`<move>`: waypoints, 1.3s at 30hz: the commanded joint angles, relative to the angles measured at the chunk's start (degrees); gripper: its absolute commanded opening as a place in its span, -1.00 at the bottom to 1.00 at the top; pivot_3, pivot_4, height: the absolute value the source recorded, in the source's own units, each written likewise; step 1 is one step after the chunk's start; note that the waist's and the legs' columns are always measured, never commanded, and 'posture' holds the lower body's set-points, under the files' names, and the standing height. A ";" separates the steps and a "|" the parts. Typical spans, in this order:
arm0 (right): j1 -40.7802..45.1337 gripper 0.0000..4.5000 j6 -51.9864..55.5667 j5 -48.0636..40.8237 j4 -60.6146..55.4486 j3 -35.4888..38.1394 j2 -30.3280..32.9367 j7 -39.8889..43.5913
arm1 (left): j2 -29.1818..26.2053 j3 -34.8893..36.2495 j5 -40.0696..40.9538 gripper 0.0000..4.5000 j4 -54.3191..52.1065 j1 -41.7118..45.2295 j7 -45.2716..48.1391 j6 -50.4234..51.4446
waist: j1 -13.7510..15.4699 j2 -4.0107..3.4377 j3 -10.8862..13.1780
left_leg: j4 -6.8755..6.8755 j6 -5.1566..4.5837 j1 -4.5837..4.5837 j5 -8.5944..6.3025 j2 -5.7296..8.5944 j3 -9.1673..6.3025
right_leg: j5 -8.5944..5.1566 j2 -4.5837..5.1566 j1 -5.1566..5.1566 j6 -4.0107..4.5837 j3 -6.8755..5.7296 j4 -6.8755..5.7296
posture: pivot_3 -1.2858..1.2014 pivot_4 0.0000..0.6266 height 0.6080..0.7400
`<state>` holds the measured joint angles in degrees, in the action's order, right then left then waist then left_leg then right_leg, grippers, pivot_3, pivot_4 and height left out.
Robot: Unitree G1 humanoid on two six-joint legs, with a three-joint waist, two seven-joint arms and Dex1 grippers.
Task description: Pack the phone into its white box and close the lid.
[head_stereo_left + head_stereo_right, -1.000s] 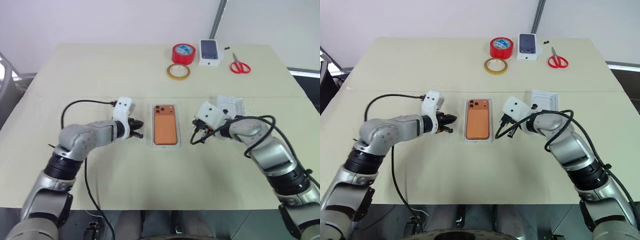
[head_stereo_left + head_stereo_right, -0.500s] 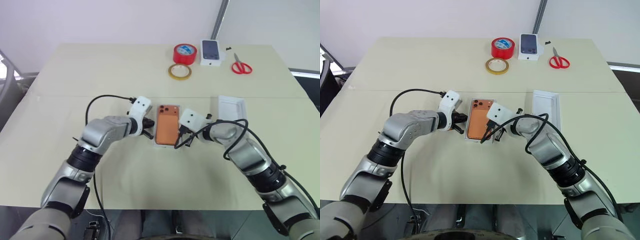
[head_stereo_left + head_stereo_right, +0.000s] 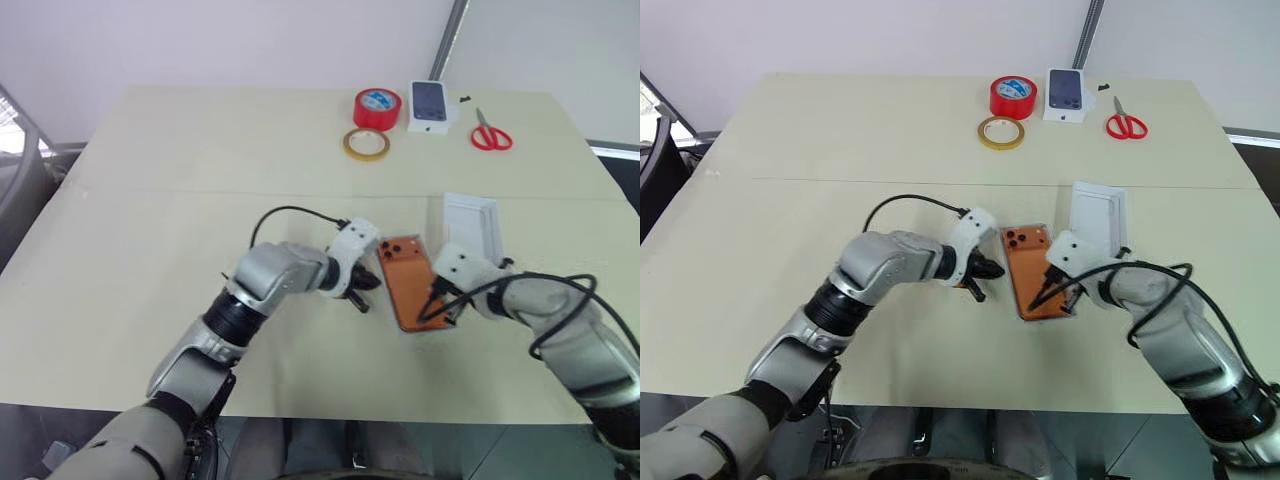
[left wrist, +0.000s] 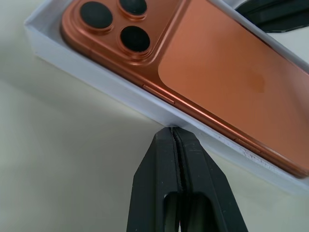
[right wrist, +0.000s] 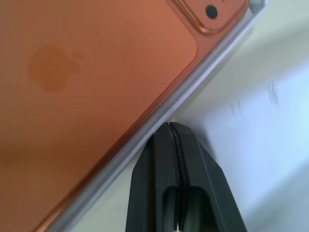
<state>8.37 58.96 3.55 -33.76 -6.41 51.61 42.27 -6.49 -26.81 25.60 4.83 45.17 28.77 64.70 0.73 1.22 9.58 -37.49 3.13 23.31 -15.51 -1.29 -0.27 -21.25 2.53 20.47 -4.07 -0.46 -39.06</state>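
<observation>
My left gripper (image 4: 174, 133) and right gripper (image 5: 170, 128), both pressed together, flank the white box (image 4: 116, 92) holding the phone (image 3: 1030, 270).

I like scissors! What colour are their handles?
Red; the scissors show best in the right eye view.

Lying along the far edge of a pale beige table (image 3: 200, 150): a red roll of tape (image 3: 377, 107), a flatter yellowish tape ring (image 3: 366, 145) just in front of it, a small white box with a dark phone picture (image 3: 430, 105) beside the red roll, and red-handled scissors (image 3: 490, 131) farther right. Sitting well apart from the near half of the tabletop. Showing a faint seam running across the table's middle.
</observation>
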 commanded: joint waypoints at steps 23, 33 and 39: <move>-9.77 -0.60 -2.12 -8.95 -5.80 21.23 8.76 7.32 | -5.01 10.98 1.51 -1.00 -7.32 -2.48 6.91 3.30 | -0.53 -0.11 -0.02 | 0.02 0.00 -0.08 0.01 -0.07 0.01 | 0.00 -0.08 -0.04 -0.01 0.02 -0.05 | 0.03 -0.52 1.00; 25.67 0.28 28.50 -12.96 11.86 16.95 -11.79 -9.35 | -17.00 12.73 -3.43 -1.00 -13.80 -12.49 18.30 -26.07 | -1.13 -0.17 -0.03 | 0.04 0.07 -0.09 0.05 -0.12 0.03 | 0.00 -0.06 0.00 0.00 0.03 -0.08 | 0.03 -0.52 1.00; 35.08 0.28 32.89 -11.26 26.72 17.19 -16.70 -17.37 | -22.41 13.52 -3.47 -1.00 -16.76 -18.26 25.30 -34.72 | -1.19 -0.19 -0.02 | 0.04 0.03 0.00 0.04 -0.06 0.09 | 0.00 0.03 0.10 0.00 0.04 -0.09 | 0.03 -0.52 1.00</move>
<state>41.50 91.15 -8.17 -8.76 9.42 34.85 26.49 -28.17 -14.42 21.53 -8.66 27.17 51.65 32.52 -0.46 1.03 9.56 -37.44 3.15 23.31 -15.47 -1.36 -0.18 -21.25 2.55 20.58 -4.07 -0.42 -39.16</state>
